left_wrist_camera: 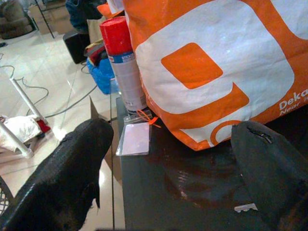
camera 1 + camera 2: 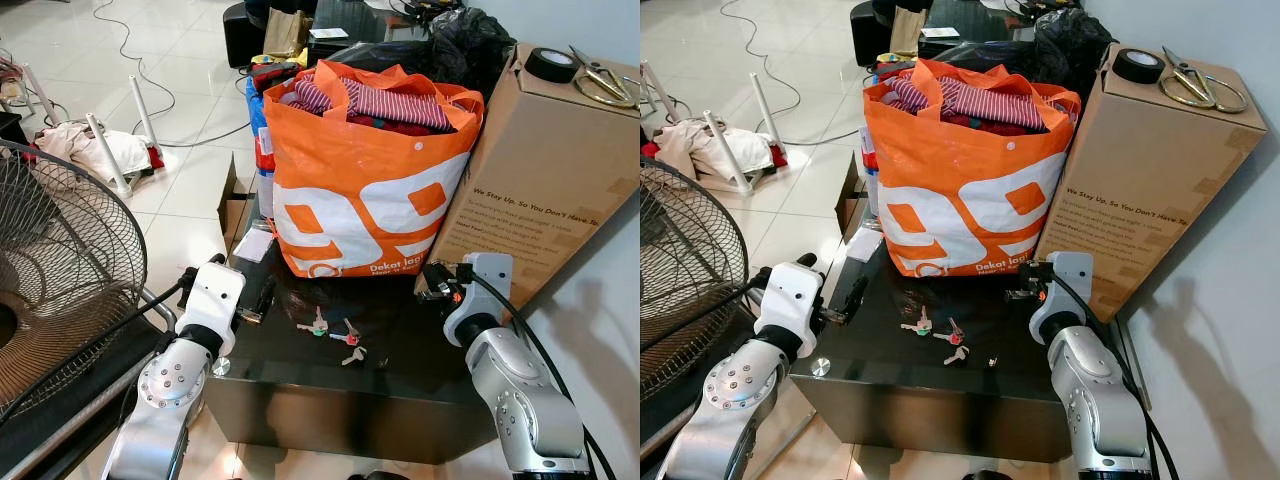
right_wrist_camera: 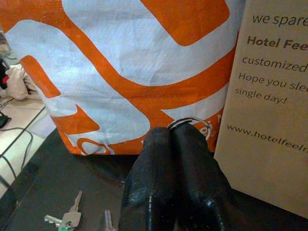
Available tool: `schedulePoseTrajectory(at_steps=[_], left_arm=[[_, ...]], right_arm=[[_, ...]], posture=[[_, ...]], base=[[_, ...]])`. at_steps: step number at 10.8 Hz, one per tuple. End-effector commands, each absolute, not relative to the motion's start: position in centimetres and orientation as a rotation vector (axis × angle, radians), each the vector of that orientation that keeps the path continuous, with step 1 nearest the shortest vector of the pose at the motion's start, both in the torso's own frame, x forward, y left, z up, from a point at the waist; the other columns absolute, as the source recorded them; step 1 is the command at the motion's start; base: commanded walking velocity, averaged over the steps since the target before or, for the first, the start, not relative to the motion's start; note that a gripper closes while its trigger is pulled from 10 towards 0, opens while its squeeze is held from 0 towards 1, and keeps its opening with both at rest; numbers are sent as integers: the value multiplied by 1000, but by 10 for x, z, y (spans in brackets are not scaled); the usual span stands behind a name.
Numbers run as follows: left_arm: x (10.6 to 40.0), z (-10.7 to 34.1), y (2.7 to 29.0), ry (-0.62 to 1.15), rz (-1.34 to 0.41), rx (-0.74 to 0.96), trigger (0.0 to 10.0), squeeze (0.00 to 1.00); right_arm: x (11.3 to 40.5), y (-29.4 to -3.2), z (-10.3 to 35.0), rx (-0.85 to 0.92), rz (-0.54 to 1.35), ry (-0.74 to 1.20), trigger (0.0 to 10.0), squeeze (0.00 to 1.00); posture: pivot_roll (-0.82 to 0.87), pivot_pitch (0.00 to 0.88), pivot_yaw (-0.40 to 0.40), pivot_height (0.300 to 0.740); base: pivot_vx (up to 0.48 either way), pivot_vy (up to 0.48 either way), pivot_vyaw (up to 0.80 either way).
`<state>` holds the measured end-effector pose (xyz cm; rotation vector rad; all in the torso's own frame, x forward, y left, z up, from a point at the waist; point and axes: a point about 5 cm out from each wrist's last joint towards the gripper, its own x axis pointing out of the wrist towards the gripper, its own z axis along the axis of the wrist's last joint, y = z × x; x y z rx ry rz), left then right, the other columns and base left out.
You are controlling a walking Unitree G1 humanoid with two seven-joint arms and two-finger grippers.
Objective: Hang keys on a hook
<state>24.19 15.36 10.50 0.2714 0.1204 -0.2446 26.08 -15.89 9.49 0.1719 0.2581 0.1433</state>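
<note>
Pale floor tiles surround a low black table (image 2: 400, 400) at the lower centre of the left eye view, with a fan grille at the left edge.

At the right of that table the right gripper (image 3: 175, 132) is seen in its wrist view with both black fingers pressed together, and a thin metal ring (image 3: 188, 121) is pinched at their tips; whether any key hangs from it cannot be told. Just beyond it stand the orange shopping bag (image 2: 370, 190) and a tall cardboard box (image 2: 545, 170). Several loose keys (image 2: 335, 335) lie on the table at the picture's centre, between the two arms. The left gripper (image 1: 168, 159) is held wide apart and empty over the left part of the table, near a clear card sleeve (image 1: 136, 138) and a red-capped spray can (image 1: 122, 67).

No hook is visible, so one would have to be found first. The ring is gripped at the very tips only, so it could be lost if the arm is swung. The bag could be snagged when the arm is raised.

The right forearm is bent upward from the lower right, wrist angled towards the bag; the left is raised likewise from the lower left.
</note>
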Motion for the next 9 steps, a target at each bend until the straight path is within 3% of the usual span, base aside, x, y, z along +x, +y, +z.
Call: schedulePoseTrajectory(at_steps=[1,9], left_arm=[[245,108,152,112,-244,273,10000,125],[240,106,152,123,-253,270,10000,125]], right_arm=[[262,-160,96,153,137,263,10000,0],[259,-159,94,150,144,270,10000,0]], posture=[[28,0,-59,740],[29,0,-60,740]], base=[[-240,0,0],[-246,0,0]])
